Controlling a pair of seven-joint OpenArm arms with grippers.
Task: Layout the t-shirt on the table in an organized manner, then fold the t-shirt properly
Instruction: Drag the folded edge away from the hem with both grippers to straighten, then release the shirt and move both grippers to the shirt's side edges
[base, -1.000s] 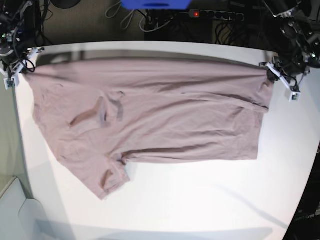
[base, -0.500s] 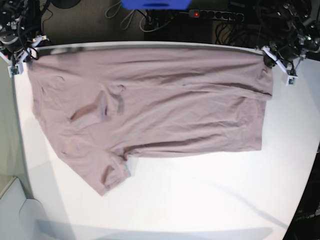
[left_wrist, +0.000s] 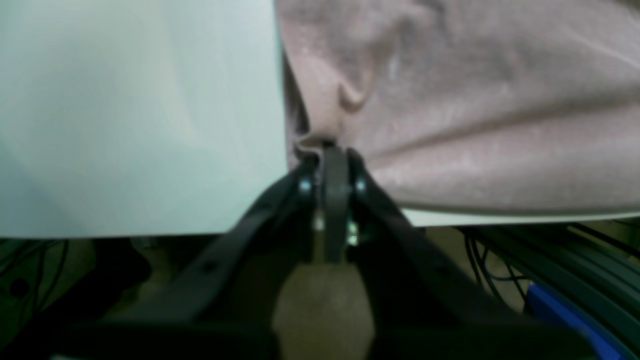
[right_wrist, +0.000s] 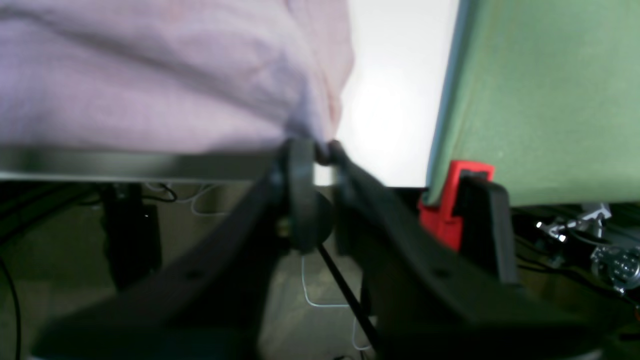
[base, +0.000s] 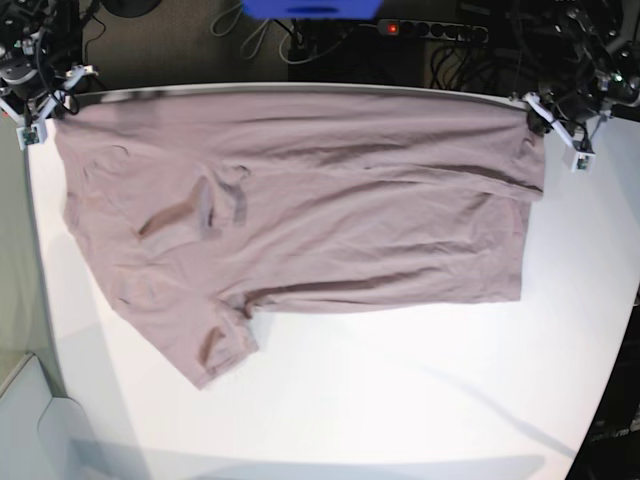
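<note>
T-shirt (base: 300, 210) is spread flat on the table (base: 400, 400), its far corners pinched by the left gripper (left_wrist: 327, 150) and right gripper (right_wrist: 315, 150).

Dark floor (base: 180, 45), tangled cables (base: 270, 40), power strip (base: 432, 30), possibly green panel (right_wrist: 545, 95)

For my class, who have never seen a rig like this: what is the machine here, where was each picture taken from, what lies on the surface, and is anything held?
It is a robot with two arms. One picture looks down from above; the other two come from cameras on each wrist, looking along its tool. A mauve t-shirt lies spread on a white table, its top edge along the far rim. The left tool pinches one far corner of the shirt, and the right tool is at the other, touching the cloth; the blur hides whether it still grips.
</note>
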